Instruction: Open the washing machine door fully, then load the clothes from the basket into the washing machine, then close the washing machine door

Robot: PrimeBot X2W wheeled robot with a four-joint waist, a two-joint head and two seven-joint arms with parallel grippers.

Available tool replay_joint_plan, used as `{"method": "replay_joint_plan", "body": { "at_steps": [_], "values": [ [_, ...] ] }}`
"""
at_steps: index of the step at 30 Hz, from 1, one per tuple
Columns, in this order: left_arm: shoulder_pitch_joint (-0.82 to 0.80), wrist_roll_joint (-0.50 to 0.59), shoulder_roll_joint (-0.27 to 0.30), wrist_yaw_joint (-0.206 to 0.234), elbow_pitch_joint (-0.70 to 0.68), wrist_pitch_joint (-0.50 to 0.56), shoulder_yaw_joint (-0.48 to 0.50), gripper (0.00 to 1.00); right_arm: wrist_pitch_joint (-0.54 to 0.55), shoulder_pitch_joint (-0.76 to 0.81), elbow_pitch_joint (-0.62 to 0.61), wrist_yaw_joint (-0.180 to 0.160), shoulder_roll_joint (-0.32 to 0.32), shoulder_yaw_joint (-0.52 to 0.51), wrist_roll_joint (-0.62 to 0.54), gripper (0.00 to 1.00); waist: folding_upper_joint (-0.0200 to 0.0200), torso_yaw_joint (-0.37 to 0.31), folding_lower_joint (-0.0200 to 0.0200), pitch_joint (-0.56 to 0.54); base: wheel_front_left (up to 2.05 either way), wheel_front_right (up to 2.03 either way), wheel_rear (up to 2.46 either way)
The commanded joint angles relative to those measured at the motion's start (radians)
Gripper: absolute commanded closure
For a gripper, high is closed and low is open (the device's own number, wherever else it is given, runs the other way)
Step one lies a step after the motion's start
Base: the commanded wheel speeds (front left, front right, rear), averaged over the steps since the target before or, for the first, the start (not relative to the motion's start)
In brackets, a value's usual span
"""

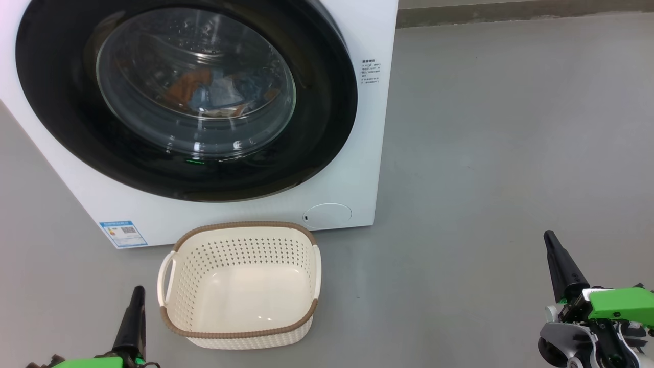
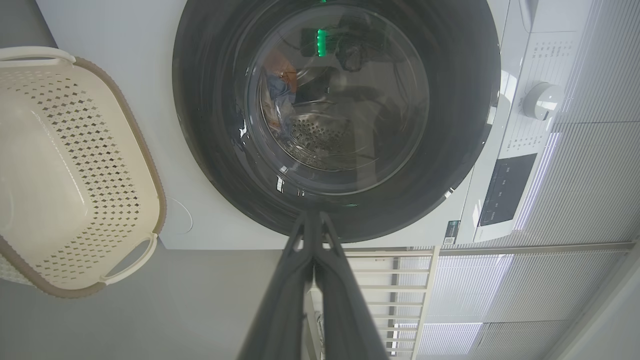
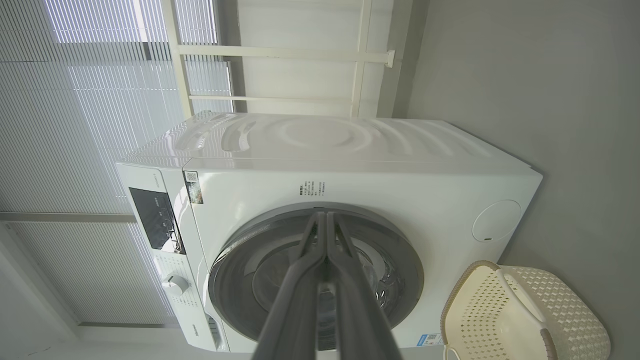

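behind the shut door lie the clothes; left gripper and right gripper are pinched closed.

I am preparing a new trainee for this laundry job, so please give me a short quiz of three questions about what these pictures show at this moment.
1. True or false: the basket is empty.
2. Choose one. The washing machine door is: A) wide open; B) shut against the machine; C) half open.
3. Fill in: the clothes show through the door glass, inside the ____.

Key: 1 true; 2 B; 3 washing machine.
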Motion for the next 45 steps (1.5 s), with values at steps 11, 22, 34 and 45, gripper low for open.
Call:
{"method": "replay_joint_plan", "body": {
  "at_steps": [11, 22, 34, 45],
  "values": [
    [-0.043, -0.008, 0.008, -0.007, -0.018, 0.007, 0.034, 1.0, 0.004, 0.001, -0.03, 0.0, -0.002, 0.019, 0.001, 1.0, -0.0001, 0.0, 0.0, 0.0, 0.0, 0.0, 0.0],
    [-0.043, -0.008, 0.008, -0.007, -0.018, 0.007, 0.033, 1.0, 0.005, 0.001, -0.03, 0.0, -0.001, 0.018, 0.0, 1.0, -0.0001, 0.0, 0.0, 0.0, 0.0, 0.0, 0.0],
    [-0.043, -0.008, 0.008, -0.007, -0.018, 0.006, 0.033, 1.0, 0.006, 0.0, -0.03, 0.0, -0.001, 0.018, -0.001, 1.0, -0.0001, 0.0, 0.0, 0.0, 0.0, 0.0, 0.0],
    [-0.043, -0.008, 0.008, -0.007, -0.018, 0.006, 0.033, 1.0, 0.006, 0.0, -0.03, 0.0, 0.0, 0.017, -0.002, 1.0, -0.0001, 0.0, 0.0, 0.0, 0.0, 0.0, 0.0]
  ]
}}
